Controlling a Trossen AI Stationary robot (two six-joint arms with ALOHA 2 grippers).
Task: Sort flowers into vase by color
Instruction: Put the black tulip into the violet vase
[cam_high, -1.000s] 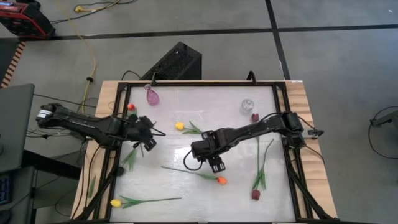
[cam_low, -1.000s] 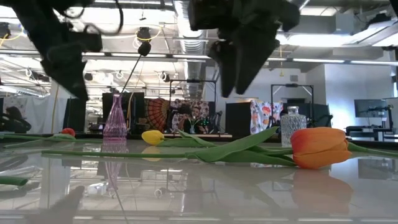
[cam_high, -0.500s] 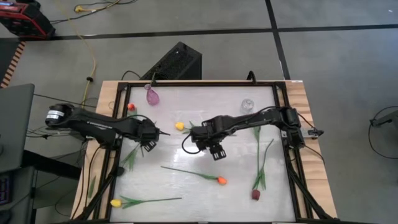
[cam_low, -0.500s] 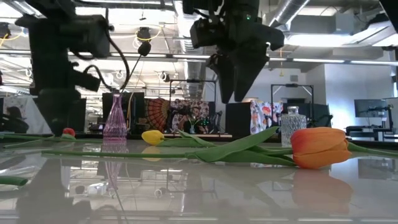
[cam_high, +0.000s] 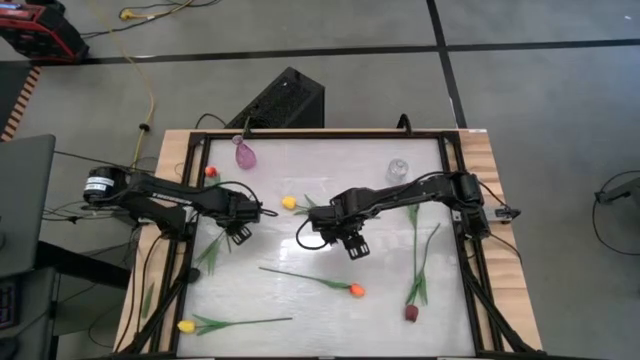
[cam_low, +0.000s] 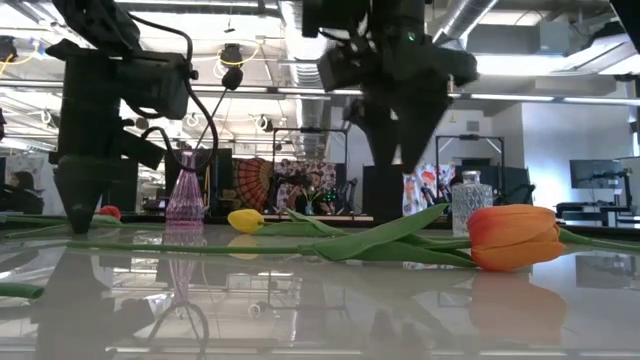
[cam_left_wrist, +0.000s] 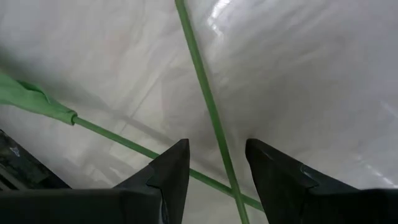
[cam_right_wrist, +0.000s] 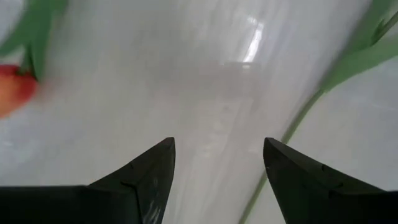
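Several tulips lie flat on the white table: a yellow one, an orange one, a second yellow one, two maroon ones and a red-headed one. My left gripper is open and points down, low over the table's left part. Its fingers stand on either side of a thin green stem; whose stem, I cannot tell. My right gripper hangs open above bare table near the middle, with an orange-red head to one side and a stem to the other.
A pink vase stands near the far edge at the left and a clear glass vase near the far edge at the right. A second stem crosses the first under my left gripper. A black frame borders the table.
My left gripper has come down close to the table, turned to point straight down, and shifted slightly toward the table's left. My right gripper has moved from beside the orange tulip toward the far edge. No flower has moved.
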